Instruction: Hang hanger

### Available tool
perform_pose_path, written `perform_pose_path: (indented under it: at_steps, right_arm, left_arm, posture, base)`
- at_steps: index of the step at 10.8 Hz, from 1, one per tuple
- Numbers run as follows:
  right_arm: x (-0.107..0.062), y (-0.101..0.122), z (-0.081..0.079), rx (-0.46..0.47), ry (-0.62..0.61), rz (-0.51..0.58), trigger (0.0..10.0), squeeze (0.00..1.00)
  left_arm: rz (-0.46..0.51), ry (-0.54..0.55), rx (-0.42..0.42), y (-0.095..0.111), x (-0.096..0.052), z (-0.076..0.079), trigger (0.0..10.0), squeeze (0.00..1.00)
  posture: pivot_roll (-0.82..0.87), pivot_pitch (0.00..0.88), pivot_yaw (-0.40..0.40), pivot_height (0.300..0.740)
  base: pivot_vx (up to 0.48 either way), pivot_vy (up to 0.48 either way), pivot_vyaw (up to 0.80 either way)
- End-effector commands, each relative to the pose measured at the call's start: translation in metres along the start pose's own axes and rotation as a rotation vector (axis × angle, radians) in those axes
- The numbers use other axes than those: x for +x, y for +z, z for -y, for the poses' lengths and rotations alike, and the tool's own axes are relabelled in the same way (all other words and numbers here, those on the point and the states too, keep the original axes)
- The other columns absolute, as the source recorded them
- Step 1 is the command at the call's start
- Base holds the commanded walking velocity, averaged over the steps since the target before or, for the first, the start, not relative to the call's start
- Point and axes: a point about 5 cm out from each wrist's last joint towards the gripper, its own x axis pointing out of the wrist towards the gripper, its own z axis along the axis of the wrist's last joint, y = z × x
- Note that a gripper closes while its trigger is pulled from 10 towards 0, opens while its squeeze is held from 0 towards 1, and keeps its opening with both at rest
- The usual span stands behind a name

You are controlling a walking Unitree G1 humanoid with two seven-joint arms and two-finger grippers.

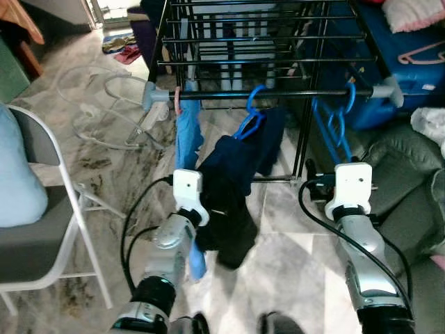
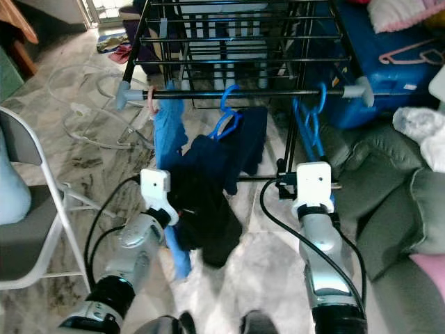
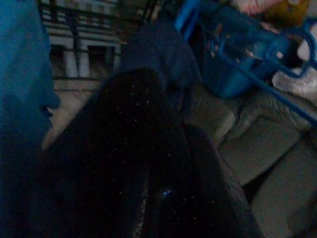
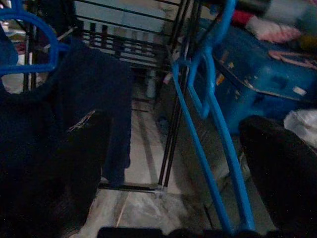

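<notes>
Left eye view: our blue hanger (image 1: 252,115) with dark garment (image 1: 233,188) hangs at 12 o'clock on the rail (image 1: 278,92). Light, floppy; grip the stiff hook. Left tool (image 3: 148,198) buried in cloth, right tool (image 4: 168,163) spread apart.

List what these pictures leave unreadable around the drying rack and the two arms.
- Left pincer: in the left eye view the white wrist housing and dark navy garment cover its fingers; grip unreadable.
- Right pincer: fingers hidden behind its white wrist housing; right wrist view shows dark blurred finger beside the bare blue plastic hanger, contact unclear.
- Left wrist view: dark cloth close to the lens blocks most detail.
- Black metal drying rack: cut off at the top edge.
</notes>
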Motion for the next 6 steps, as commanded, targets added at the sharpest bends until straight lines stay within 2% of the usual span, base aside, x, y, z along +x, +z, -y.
perform_pose_path:
  at_steps: [1,3,5,6]
  right_arm:
    - [-0.001,0.001,0.004,-0.008,-0.026,0.003,10.0,0.00]
    - [0.000,0.002,0.012,-0.062,-0.085,0.009,10.0,0.00]
    - [0.003,0.002,0.033,-0.125,-0.168,0.004,10.0,0.00]
    - [0.005,0.002,0.038,-0.121,-0.168,0.001,10.0,0.00]
  left_arm:
    - [0.006,-0.009,0.008,0.001,0.000,0.002,10.0,0.00]
    - [0.008,-0.026,0.005,0.001,-0.001,0.004,10.0,0.00]
    - [0.007,-0.032,0.008,0.001,-0.001,0.004,10.0,0.00]
    - [0.008,-0.044,0.005,0.001,-0.002,0.004,10.0,0.00]
  posture:
    - [-0.25,0.152,0.065,0.740]
    - [-0.25,0.154,0.067,0.740]
    - [-0.25,0.154,0.068,0.740]
    - [-0.25,0.156,0.069,0.740]
  base:
    - [0.000,0.000,0.00]
    - [0.000,0.000,0.00]
    - [0.000,0.000,0.00]
    - [0.000,0.000,0.00]
